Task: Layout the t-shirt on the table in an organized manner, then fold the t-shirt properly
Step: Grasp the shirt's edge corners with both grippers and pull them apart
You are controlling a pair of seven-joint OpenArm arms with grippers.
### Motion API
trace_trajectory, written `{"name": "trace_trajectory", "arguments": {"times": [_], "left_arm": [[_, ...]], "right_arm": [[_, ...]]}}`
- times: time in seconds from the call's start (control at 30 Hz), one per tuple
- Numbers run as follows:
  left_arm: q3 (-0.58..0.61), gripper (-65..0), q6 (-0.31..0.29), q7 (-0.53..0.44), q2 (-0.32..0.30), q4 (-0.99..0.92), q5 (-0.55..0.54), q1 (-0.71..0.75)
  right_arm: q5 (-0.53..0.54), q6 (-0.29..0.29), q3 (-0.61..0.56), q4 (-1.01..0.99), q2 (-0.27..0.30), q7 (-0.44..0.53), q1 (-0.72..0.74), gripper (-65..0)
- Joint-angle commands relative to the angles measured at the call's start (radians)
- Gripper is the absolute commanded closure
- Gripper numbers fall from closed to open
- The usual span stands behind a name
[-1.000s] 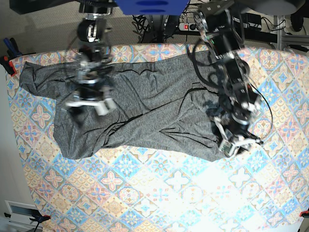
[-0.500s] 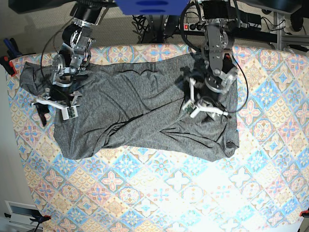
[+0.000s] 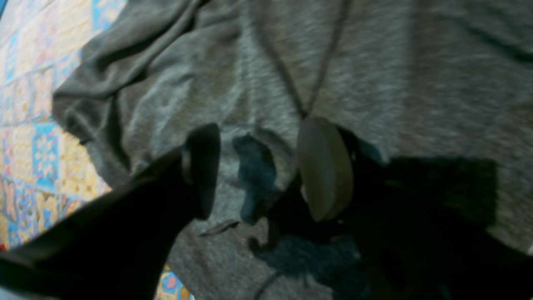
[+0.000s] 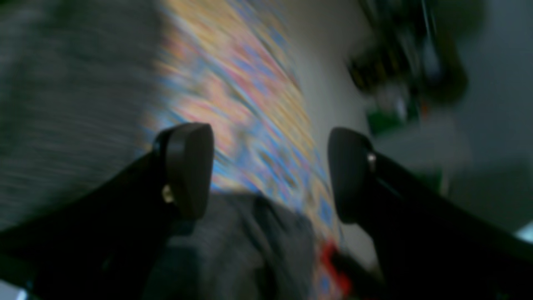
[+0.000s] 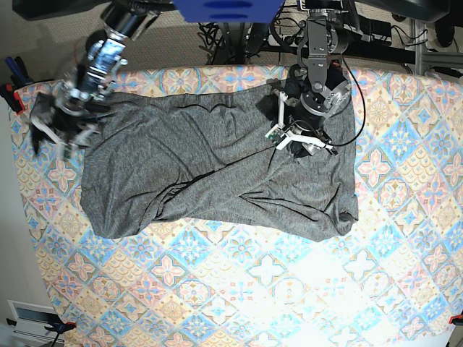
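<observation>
The dark grey t-shirt (image 5: 217, 166) lies spread across the far half of the table (image 5: 253, 289), creased through the middle. My left gripper (image 5: 298, 143) hovers open over the shirt's right part. In the left wrist view its fingers (image 3: 325, 166) stand apart just above the grey knit (image 3: 374, 75) near a seam, with nothing between them. My right gripper (image 5: 54, 136) is at the shirt's left end, by the table's left edge. The right wrist view is blurred: the right gripper (image 4: 268, 171) is open, with patterned cloth (image 4: 250, 108) and grey fabric (image 4: 233, 250) below.
Red clamps (image 5: 9, 94) hold the cloth at the table's left edge. Cables and a power strip (image 5: 278, 40) lie beyond the far edge. A white box (image 5: 29, 318) sits on the floor at the lower left. Bare patterned cloth fills the near half.
My right arm has swung left, from over the shirt out to its left end. My left arm has drawn back from the shirt's right hem toward the far edge. Both grippers stayed open.
</observation>
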Motion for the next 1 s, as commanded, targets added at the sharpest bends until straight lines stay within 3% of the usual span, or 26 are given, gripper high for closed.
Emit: {"name": "trace_trajectory", "arguments": {"times": [0.0, 0.2, 0.47, 0.73, 0.97], "left_arm": [[0.003, -32.7, 0.006, -0.016, 0.003, 0.021, -0.007, -0.006], [0.003, -32.7, 0.006, -0.016, 0.003, 0.017, -0.005, -0.006], [0.003, -32.7, 0.006, -0.016, 0.002, 0.016, -0.005, -0.006], [0.001, -32.7, 0.006, -0.016, 0.002, 0.014, -0.005, -0.006], [0.001, -32.7, 0.006, -0.016, 0.002, 0.014, -0.005, -0.006]], "right_arm": [[0.034, -0.003, 0.017, 0.022, 0.004, 0.032, 0.014, -41.6], [0.186, -0.003, 0.082, 0.018, 0.007, -0.024, 0.014, -41.7], [0.53, -0.003, 0.182, 0.032, 0.01, -0.168, 0.014, -41.5], [0.749, -0.003, 0.228, 0.114, 0.042, -0.413, 0.014, -41.5], [0.774, -0.003, 0.261, 0.137, 0.042, -0.443, 0.013, -41.5]]}}
